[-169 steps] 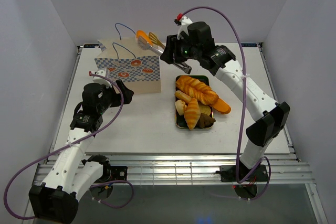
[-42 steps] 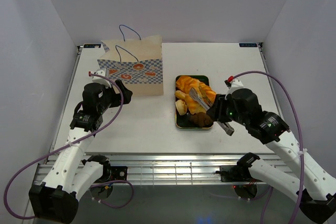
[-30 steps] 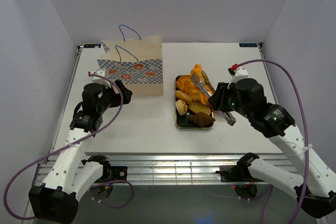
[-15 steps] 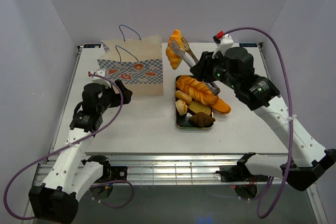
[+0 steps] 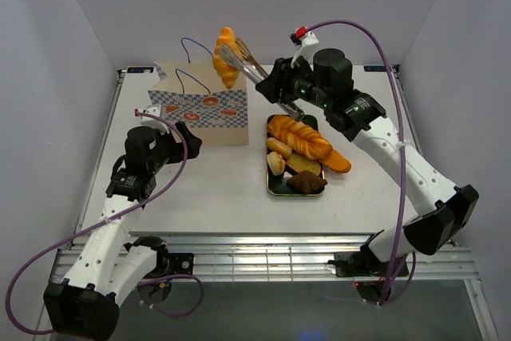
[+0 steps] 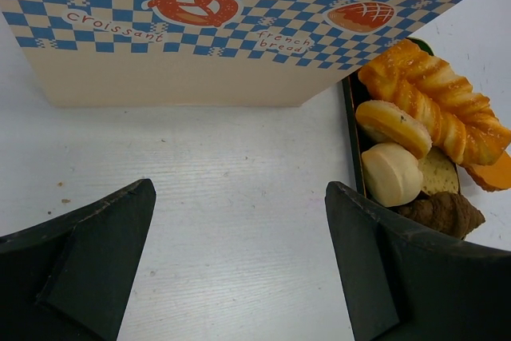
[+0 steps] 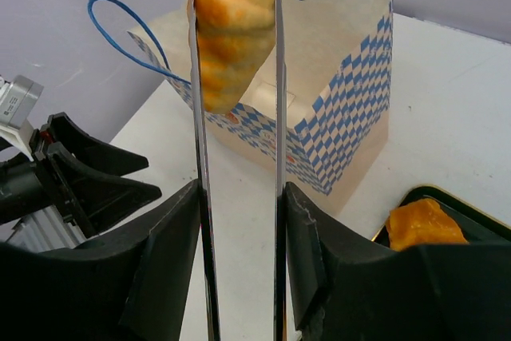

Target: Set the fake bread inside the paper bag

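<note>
My right gripper [image 7: 239, 197] is shut on the metal tongs [image 7: 279, 157], and their blades pinch an orange fake bread [image 7: 234, 21]. In the top view this bread [image 5: 226, 57] hangs in the air above the right end of the paper bag [image 5: 204, 105], with the right gripper [image 5: 283, 95] to the right of it. The bag [image 7: 343, 93] stands upright with its mouth open. More fake bread [image 5: 299, 137] lies on the dark green tray [image 5: 270, 189]. My left gripper [image 6: 239, 197] is open and empty, well above the table just in front of the bag [image 6: 200, 37].
The tray rim [image 6: 350, 117] and its breads [image 6: 431, 101] lie just right of the bag's corner. Blue cord handles [image 5: 192, 41] rise from the bag. The left gripper [image 5: 190, 140] sits close to the bag's front left. Grey walls enclose the table.
The right arm has swung up and to the left, carrying the bread in the tongs from over the tray to above the bag. The left arm has not moved.
</note>
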Action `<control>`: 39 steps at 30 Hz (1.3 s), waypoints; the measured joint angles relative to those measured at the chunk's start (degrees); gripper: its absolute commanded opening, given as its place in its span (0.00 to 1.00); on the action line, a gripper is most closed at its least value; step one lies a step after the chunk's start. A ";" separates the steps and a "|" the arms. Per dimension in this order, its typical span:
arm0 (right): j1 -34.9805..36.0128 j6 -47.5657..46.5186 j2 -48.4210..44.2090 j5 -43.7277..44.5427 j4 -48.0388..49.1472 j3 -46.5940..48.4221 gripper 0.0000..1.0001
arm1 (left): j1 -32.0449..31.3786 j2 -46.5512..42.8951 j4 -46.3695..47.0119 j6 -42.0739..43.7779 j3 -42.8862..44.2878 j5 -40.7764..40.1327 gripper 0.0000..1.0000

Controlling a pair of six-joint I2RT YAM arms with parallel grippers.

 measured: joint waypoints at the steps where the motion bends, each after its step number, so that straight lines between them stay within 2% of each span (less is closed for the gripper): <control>1: 0.02 -0.17 0.68 -0.35 0.96 0.15 0.49 | 0.00 0.00 0.02 0.02 0.00 0.04 0.98; 11: 0.94 -1.81 6.91 -1.27 8.74 1.88 0.51 | 0.00 0.04 0.02 0.00 0.00 0.52 0.98; 23: 2.67 -3.32 13.14 -0.94 9.35 6.75 0.56 | 0.00 0.17 0.04 -0.02 0.00 1.03 0.98; 39: 3.76 -3.85 14.45 -0.11 10.21 7.30 0.60 | 0.00 0.15 0.02 -0.02 0.00 1.38 0.98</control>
